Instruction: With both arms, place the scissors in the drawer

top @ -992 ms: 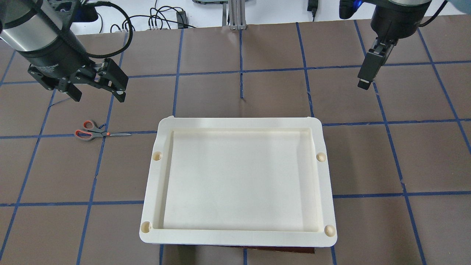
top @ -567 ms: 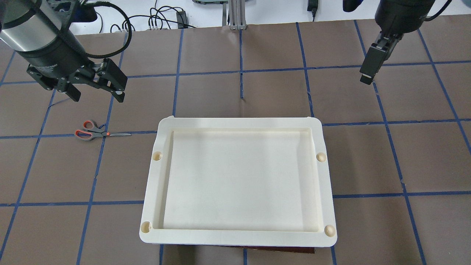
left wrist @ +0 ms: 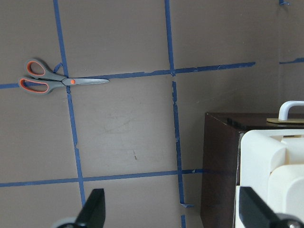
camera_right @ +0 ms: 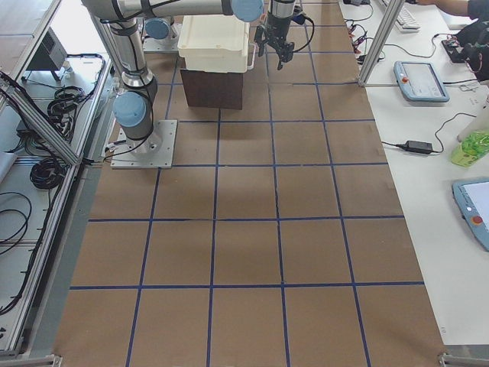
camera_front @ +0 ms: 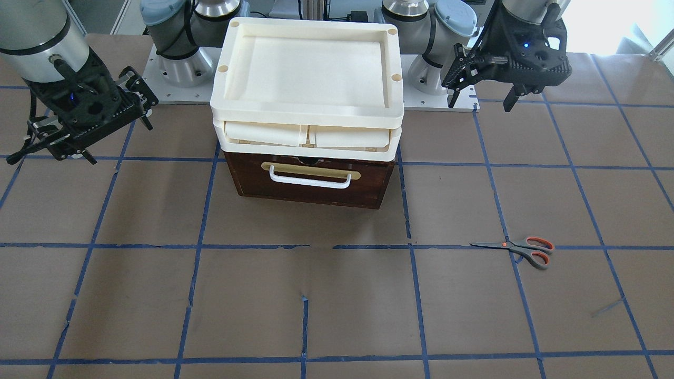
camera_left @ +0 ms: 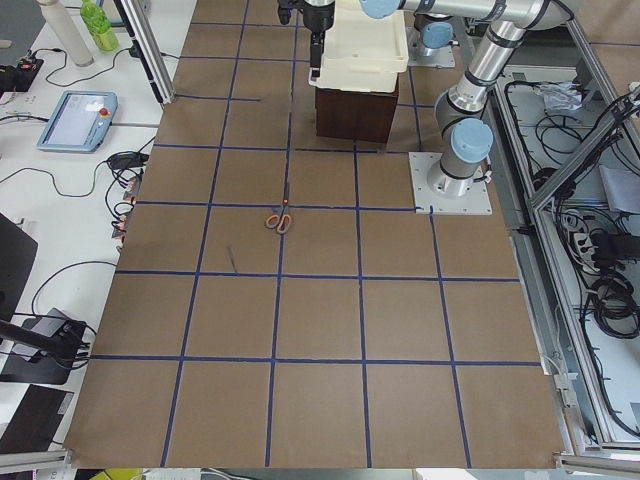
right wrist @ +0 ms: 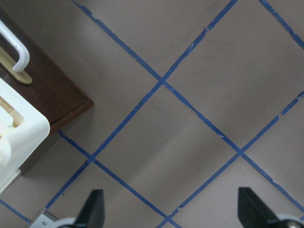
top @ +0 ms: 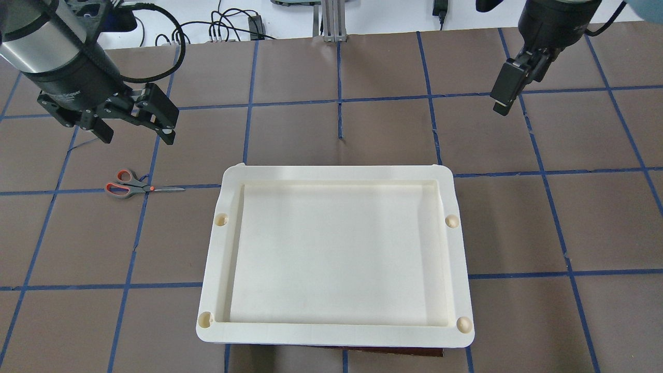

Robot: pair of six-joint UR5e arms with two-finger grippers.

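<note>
1. Plainly, the scissors (top: pixel 135 185) lie flat on the brown table (top: pixel 362 129), blades closed, to the left of the box and well apart from it. The tips point towards the box and the handle loops face away from it.
2. The drawer (camera_front: pixel 310 192) sits under the stacked cream trays (camera_front: pixel 305 111). It looks shut, its white handle (camera_front: pixel 309 181) facing away from the robot.
3. The left gripper (top: pixel 135 129) hangs above the table just beyond the scissors, fingers spread wide and holding nothing.
4. The right gripper (top: pixel 500 106) hangs on the far side of the box, also spread and empty, as its wrist view shows.
5. The scissors look light and stiff, so weight should be no trouble. They lie very thin against the table, however, and the metal blades are likely slick.
6. The best hold is probably across the neck near the orange pivot, or on the plastic loops, where there is more thickness and grip.
7. A pinch far out on the blades would likely let the handle end swing down.
8. The fingers must come right down to the table to get around so flat a thing.
</note>
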